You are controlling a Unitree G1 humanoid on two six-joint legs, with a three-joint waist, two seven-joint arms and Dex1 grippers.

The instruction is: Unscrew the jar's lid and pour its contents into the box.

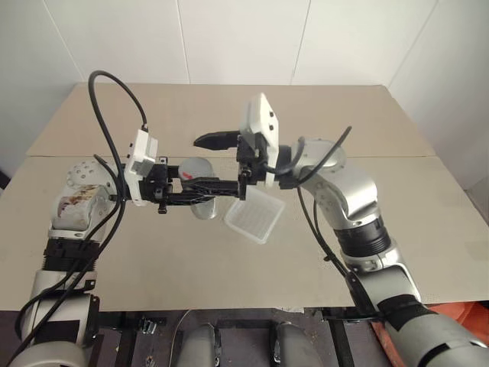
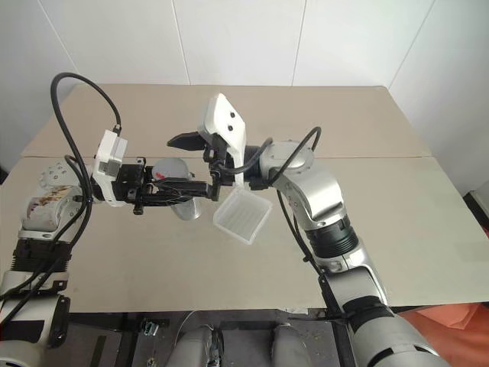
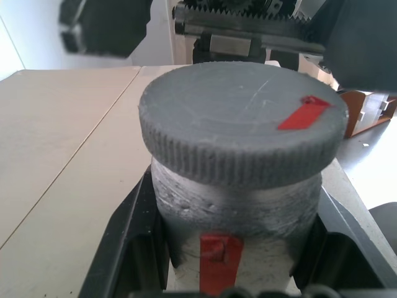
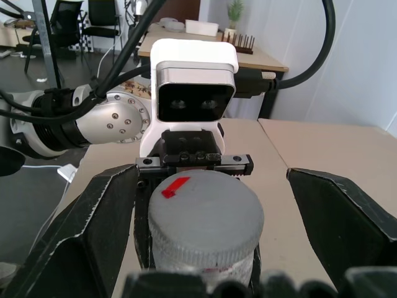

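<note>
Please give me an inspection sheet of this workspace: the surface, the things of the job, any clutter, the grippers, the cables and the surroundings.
Surface: beige table made of boards with seams.
Job's things: small clear cylindrical jar with a red mark, held above the table; round grey ribbed screw lid on it, with a red strip; translucent white square box on the table. Contents: cannot tell.
Clutter: nothing seen.
Grippers: left gripper shut on the jar; right gripper open, one finger on each side of the lid, apart from it.
Cables: black cables looping over both arms.
Surroundings: white walls.
</note>
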